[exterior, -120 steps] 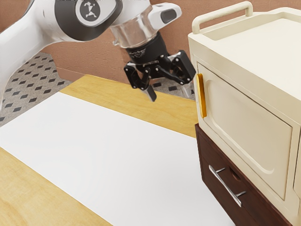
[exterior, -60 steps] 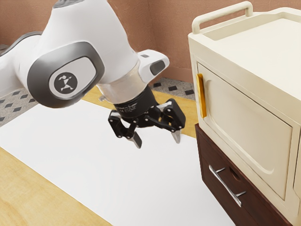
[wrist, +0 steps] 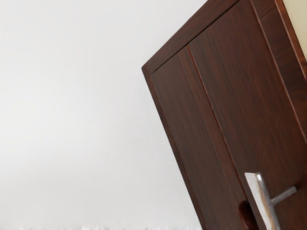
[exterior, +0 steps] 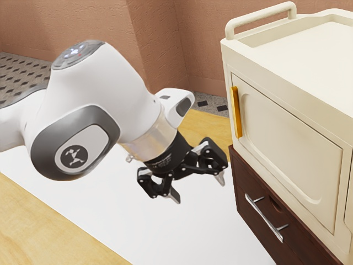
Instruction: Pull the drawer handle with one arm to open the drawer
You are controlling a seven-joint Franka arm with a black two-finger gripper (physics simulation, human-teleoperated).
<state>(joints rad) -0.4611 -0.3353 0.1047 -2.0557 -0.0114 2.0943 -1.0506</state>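
White and grey, the arm (exterior: pixel 118 83) comes in from the left side of the exterior view and slopes down toward the middle, above the bare wood of the table (exterior: pixel 33 218) at lower left and the white sheet (exterior: pixel 94 212) spread over it. Just right of the frame's centre is the black gripper (exterior: pixel 198 187), empty and released, its two fingers well spread, tilted downward and near the dark furniture without gripping any of it. Next, at lower right, comes the dark wood cabinet (exterior: pixel 238 176), and across its drawer front (exterior: pixel 255 183) slants the silver handle (exterior: pixel 264 218), with an oval recess (exterior: pixel 276 204) beside it; the drawer looks shut. Above, from the right of centre to the frame's right edge, sits the cream cabinet (exterior: pixel 287 63) with its gold handle (exterior: pixel 236 112), which I take to be no part of this job. The step in hand, I judge, is the approach: nothing is pulled so far. The next move calls for lowering the hand toward the silver bar and turning it so that one finger can go either side, then closing and drawing straight out. Coming in askew, a fingertip could knock the bar's end or slip off it
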